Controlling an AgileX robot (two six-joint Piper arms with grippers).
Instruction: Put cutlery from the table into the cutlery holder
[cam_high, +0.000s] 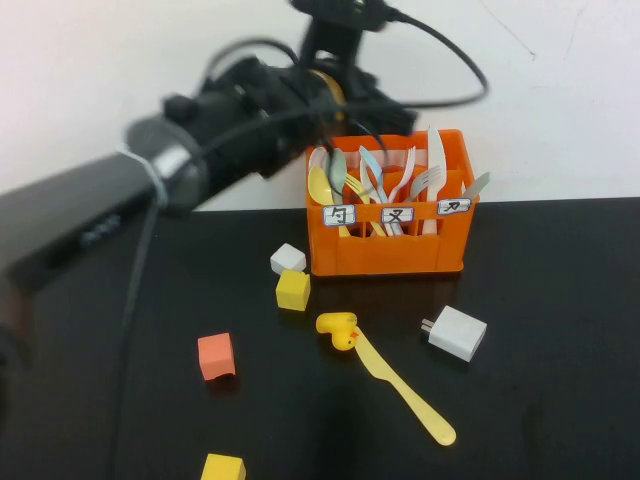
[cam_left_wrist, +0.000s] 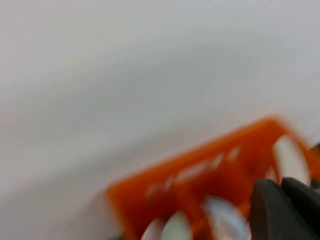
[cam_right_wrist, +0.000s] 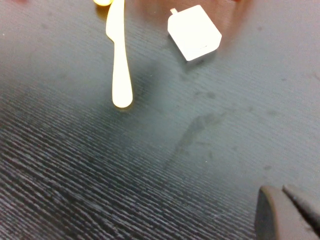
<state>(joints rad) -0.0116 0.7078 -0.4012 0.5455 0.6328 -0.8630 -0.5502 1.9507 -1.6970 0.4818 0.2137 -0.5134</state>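
High view: The orange cutlery holder (cam_high: 390, 205) stands at the far edge of the table (cam_high: 560, 400), near the middle of that edge. Its compartments are packed with pastel spoons and forks (cam_high: 375, 185), and a white knife (cam_high: 435, 165) stands upright in the right-hand compartment, so that piece appears to be stowed. The yellow knife (cam_high: 405, 390) lies flat toward the near edge, right of centre, one end touching the rubber duck (cam_high: 338, 330). It is judged to be the one piece left to load. A white charger block (cam_high: 457, 332) lies just beside it, and foam cubes (cam_high: 215, 357) sit toward the left side. The left gripper (cam_high: 335, 100) hangs above the holder's left rear corner; its fingers are shut, and nothing is seen in its hold.

Left wrist view: The picture is smeared. The cutlery holder (cam_left_wrist: 210, 175) shows as an orange mass with pale cutlery tops. The dark finger tip at the corner belongs to the shut gripper.

Right wrist view: The right gripper (cam_right_wrist: 287, 212) shows only a dark tip above bare table (cam_right_wrist: 150, 175); its opening cannot be told. The yellow knife (cam_right_wrist: 118, 55) and the charger block (cam_right_wrist: 194, 32) lie well apart from it, untouched.
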